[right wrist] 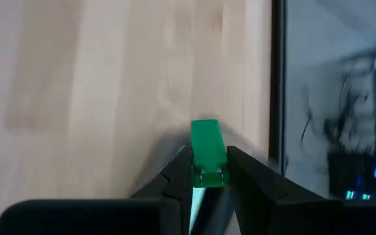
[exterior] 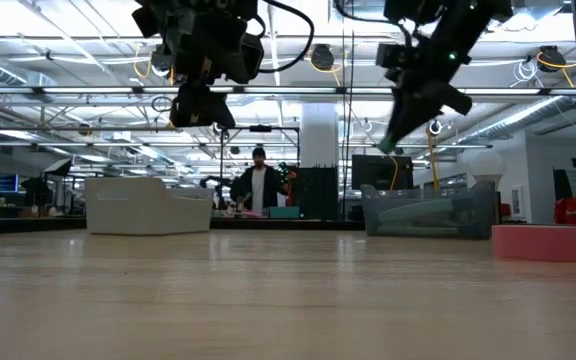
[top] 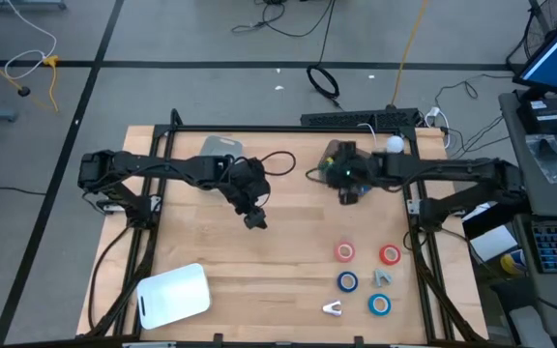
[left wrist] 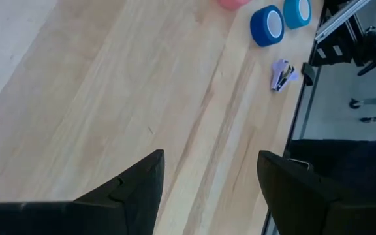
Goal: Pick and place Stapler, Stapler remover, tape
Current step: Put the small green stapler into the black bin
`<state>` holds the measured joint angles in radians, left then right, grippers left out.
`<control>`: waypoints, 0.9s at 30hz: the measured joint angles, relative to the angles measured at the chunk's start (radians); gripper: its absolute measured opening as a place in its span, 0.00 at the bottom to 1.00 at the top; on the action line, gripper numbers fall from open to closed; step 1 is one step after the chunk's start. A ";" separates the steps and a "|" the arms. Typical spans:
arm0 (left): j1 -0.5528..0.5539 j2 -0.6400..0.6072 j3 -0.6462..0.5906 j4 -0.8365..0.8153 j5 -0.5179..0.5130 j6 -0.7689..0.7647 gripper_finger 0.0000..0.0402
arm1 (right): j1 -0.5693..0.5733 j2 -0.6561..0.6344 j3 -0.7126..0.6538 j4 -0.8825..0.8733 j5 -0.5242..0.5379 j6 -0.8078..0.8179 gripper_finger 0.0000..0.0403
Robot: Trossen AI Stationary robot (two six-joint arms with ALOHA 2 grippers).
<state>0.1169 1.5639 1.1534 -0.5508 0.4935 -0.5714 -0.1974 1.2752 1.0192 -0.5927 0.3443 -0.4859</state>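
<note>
My right gripper [top: 351, 190] hangs over the table's far right part, shut on a small green stapler [right wrist: 207, 147]. My left gripper [top: 254, 220] hovers open over the table's middle, with nothing between its fingers [left wrist: 142, 186]. Two red tape rolls [top: 344, 252] [top: 389, 254] and two blue ones [top: 347, 281] [top: 379, 304] lie flat at the near right. A small pale stapler remover [top: 332, 308] lies by the near edge and shows in the left wrist view too [left wrist: 281, 74]. A second small grey piece [top: 383, 277] lies between the rolls. My right gripper pinches the green stapler between its two fingers [right wrist: 175, 176], one on each long side. One end of it [right wrist: 205, 130] sticks out past the fingertips. The fingers slant downward, and the stapler is lifted clear of the table.
A white bin [top: 174, 295] stands at the near left corner and a clear bin [top: 222, 147] at the far edge. Black frame rails [top: 424, 251] run along the table's sides. Bare wood lies between the two grippers. A person [exterior: 258, 185] stands far behind the table.
</note>
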 joint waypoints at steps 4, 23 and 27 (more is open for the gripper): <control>-0.007 0.000 0.000 -0.001 -0.006 0.007 0.61 | -0.081 -0.024 0.000 -0.129 -0.004 0.024 0.17; -0.007 0.000 0.000 0.003 -0.025 0.036 0.61 | -0.163 -0.035 -0.157 -0.333 -0.007 0.083 0.19; -0.006 0.000 0.000 0.010 -0.026 0.036 0.61 | -0.163 -0.035 -0.162 -0.321 -0.013 0.074 0.18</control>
<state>0.1112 1.5639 1.1534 -0.5405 0.4679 -0.5350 -0.3599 1.2404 0.8574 -0.9137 0.3316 -0.4120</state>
